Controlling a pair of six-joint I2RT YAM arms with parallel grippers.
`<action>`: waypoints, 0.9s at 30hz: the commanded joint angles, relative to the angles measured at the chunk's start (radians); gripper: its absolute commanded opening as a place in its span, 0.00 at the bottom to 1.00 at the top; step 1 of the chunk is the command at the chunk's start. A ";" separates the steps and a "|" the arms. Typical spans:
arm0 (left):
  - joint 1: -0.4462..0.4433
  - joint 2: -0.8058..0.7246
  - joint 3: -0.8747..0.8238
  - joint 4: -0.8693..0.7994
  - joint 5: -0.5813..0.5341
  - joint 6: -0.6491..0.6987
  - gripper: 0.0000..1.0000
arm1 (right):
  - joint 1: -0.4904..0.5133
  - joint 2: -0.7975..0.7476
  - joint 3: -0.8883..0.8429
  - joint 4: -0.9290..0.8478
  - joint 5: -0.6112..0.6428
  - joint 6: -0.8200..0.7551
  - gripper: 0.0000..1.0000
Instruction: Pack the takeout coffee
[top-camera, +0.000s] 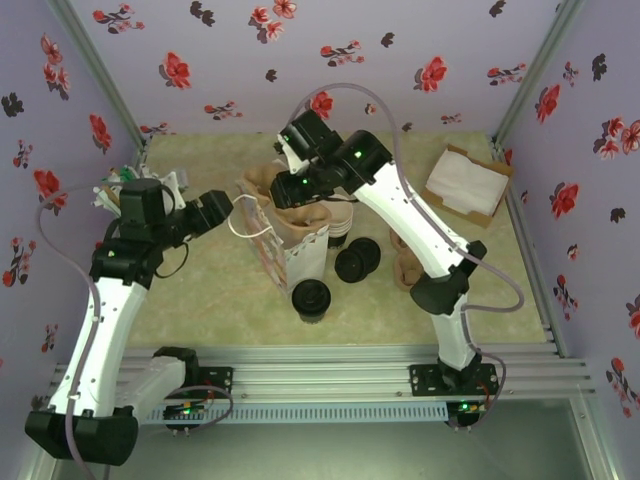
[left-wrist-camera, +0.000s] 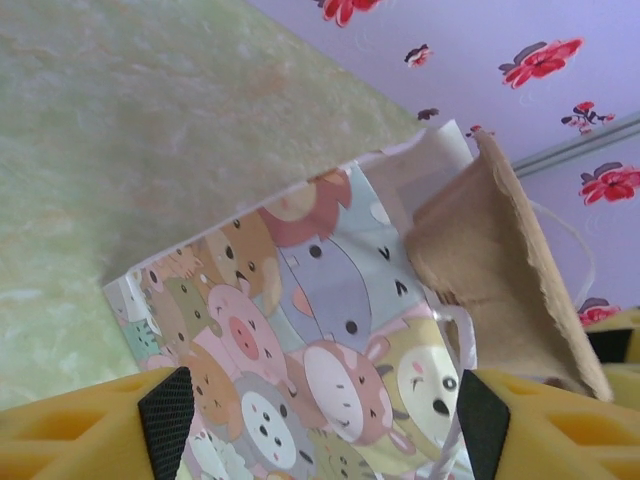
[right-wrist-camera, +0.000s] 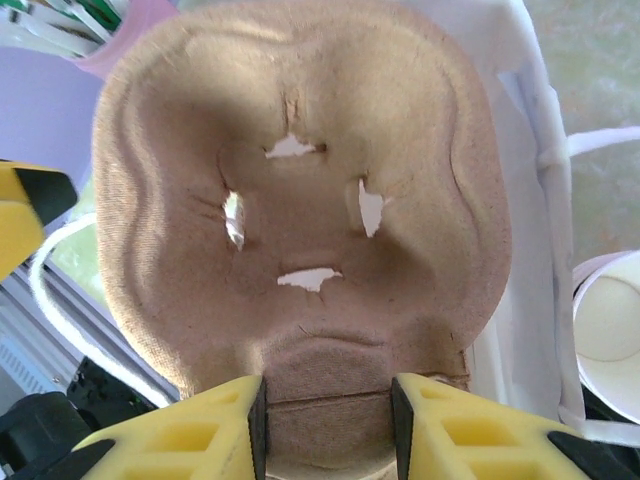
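Overhead, takeout coffee (top-camera: 311, 297) beside bag (top-camera: 303, 262).

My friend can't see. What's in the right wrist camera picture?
The yellow right claw pinches the near edge of a brown cardboard cup carrier with four small slits in its middle. Behind the carrier is the white inside of a bag, and an empty white cup peeks in at the right.

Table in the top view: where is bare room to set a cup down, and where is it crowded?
Bare: the near-left patch between the left arm, the bag and the rail; the right patch between the right arm and the napkin tray. Crowded: the centre, with bag, lidded cups and carrier.
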 joint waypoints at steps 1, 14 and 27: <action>-0.012 -0.036 -0.019 -0.018 -0.003 0.012 0.71 | 0.009 0.035 0.061 -0.082 0.035 -0.019 0.37; -0.016 -0.109 -0.038 -0.035 -0.060 0.005 0.80 | 0.009 0.064 0.081 -0.079 0.062 -0.014 0.37; -0.036 -0.138 -0.041 -0.077 -0.026 0.016 0.90 | 0.008 0.136 0.141 -0.038 0.038 0.007 0.37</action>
